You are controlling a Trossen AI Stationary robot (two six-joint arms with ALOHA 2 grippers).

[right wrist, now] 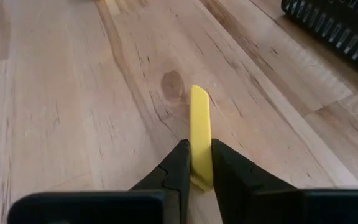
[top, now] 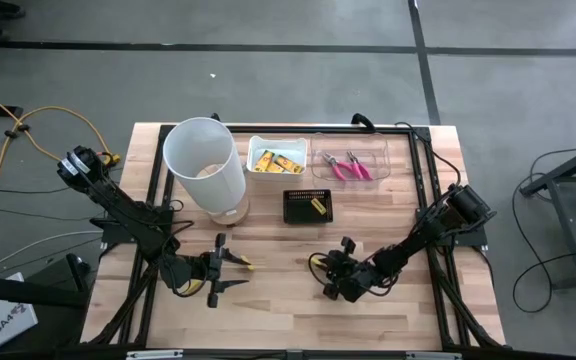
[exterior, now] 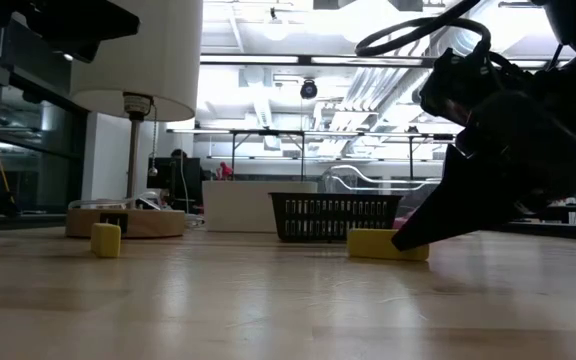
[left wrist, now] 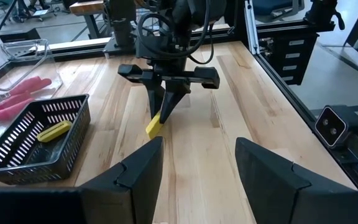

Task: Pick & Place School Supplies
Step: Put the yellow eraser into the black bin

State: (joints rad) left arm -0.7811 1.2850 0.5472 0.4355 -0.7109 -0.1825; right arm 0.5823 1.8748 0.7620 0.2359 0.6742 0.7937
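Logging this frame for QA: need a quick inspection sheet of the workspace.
Surface: wooden table, bare in front.
Job's things: yellow block in right pincer; small yellow block loose; yellow packets in white box; pink pliers in clear tray; yellow piece in black basket.
Clutter: white lamp.
Grippers: right pincer shut on the block at the tabletop; left pincer open, empty.
Cables: yellow cable on the floor.
Surroundings: lab background, a person far off.

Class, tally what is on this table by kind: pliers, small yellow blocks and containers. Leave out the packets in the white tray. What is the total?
Pink-handled pliers: 2
Small yellow blocks: 3
Containers: 3 (white tray, clear tray, black basket)
Total: 8
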